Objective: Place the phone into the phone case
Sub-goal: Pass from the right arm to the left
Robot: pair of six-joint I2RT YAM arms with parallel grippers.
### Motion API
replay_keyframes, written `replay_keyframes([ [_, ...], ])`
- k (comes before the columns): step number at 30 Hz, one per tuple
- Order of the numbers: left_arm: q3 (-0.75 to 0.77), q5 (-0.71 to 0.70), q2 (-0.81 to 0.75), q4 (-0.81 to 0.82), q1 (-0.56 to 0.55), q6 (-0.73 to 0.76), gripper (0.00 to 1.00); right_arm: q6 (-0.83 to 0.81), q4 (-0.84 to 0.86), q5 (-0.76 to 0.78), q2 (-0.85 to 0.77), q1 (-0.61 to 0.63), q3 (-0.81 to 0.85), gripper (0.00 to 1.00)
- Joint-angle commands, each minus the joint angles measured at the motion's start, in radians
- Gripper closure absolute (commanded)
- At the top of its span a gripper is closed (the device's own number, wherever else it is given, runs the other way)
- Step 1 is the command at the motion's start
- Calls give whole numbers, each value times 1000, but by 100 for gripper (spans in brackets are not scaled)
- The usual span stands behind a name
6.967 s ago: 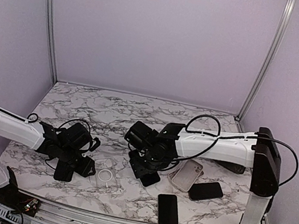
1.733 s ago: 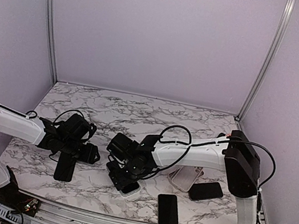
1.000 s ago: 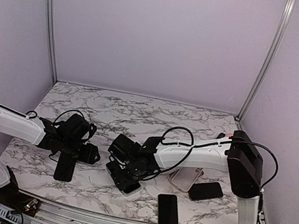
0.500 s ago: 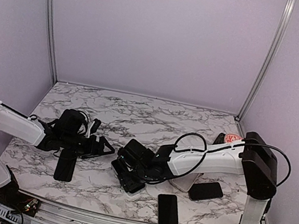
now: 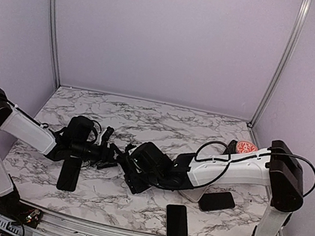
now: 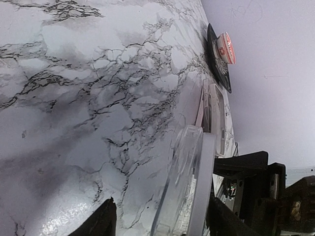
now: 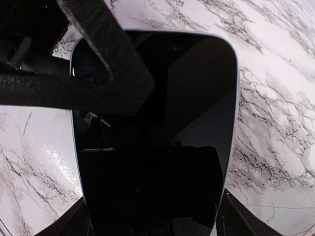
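My right gripper (image 5: pixel 135 177) is shut on a phone (image 5: pixel 136 183) at the table's middle front. In the right wrist view the phone's black screen (image 7: pixel 157 147) fills the space between my fingers (image 7: pixel 231 216). The left wrist view shows the phone's white edge (image 6: pixel 203 187) side-on, with a clear phone case (image 6: pixel 183 187) lying against its back. My left gripper (image 5: pixel 115 154) is open and straddles that end of the phone and case. One of its fingers (image 7: pixel 98 49) crosses the screen's top corner.
A black phone (image 5: pixel 68 173) lies under the left arm. Two more black phones (image 5: pixel 177 223) (image 5: pixel 217 200) lie front right, next to a beige case (image 5: pixel 195 191). A red-and-white object (image 5: pixel 244 147) sits at the right edge.
My left arm has swung right and its open gripper has reached the end of the phone. My right gripper has shifted slightly left, still holding the phone.
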Motion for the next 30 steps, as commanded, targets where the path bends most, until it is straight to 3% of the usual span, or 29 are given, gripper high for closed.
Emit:
replay_keyframes([
  [1, 44, 33, 24, 62, -20, -14, 43, -35, 97, 37, -42, -2, 9, 59],
  [5, 58, 38, 46, 72, -35, -10, 52, -46, 132, 36, -44, -2, -2, 58],
  [10, 61, 36, 59, 80, -37, 4, 70, -52, 159, 41, -29, -2, -10, 59],
  [20, 44, 46, 83, 80, -41, 57, 87, -49, 202, 65, -10, -9, -37, 54],
  [24, 47, 59, 114, 80, -47, 95, 91, -54, 221, 62, 6, -11, -43, 38],
  [27, 48, 62, 127, 76, -50, 132, 92, -69, 234, 33, 12, -13, -55, 5],
  [30, 52, 50, 124, 33, -52, 190, 93, -99, 271, 2, -18, -20, -101, 1],
])
